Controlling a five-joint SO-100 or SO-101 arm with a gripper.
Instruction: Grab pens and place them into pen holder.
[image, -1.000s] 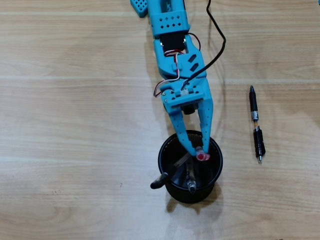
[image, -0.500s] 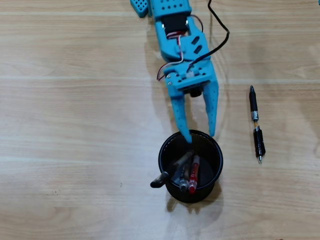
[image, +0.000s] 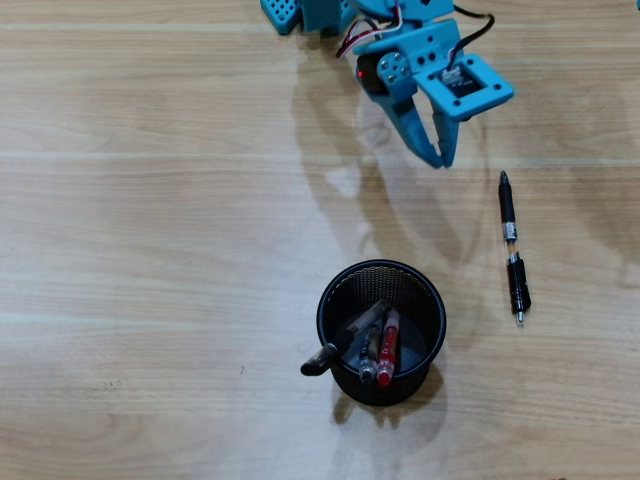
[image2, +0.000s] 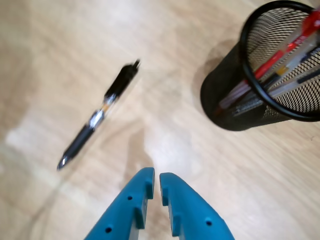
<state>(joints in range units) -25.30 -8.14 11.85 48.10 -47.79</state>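
The blue gripper (image: 441, 158) hangs near the top of the overhead view, above the bare wooden table (image: 150, 250), with its two fingers drawn almost together and nothing between them; in the wrist view the gripper (image2: 155, 176) shows only a thin slit between the tips. Below and to the right of it in the overhead view lies the black and clear pen (image: 513, 247), flat on the wood, running nearly straight up and down the picture, apart from the gripper and well to the right of the pen holder (image: 340, 285). In the wrist view this pen (image2: 97, 115) lies slanted at the left, slightly blurred, with open table between it and the fingers. The pen holder stands upright lower down in the middle of the overhead view, a round black mesh cup, and three pens lean inside it: the red pen (image: 388, 347), a grey and clear pen (image: 370, 350) just beside it, and a pen with a black cap (image: 322, 360) whose capped end pokes out over the rim at the lower left. In the wrist view the pen holder (image2: 227, 107) sits at the upper right, with the red pen (image2: 280, 47) leaning against its rim. A black cable (image: 475, 28) loops off the arm at the top edge. Nothing lies between the gripper and the loose pen.
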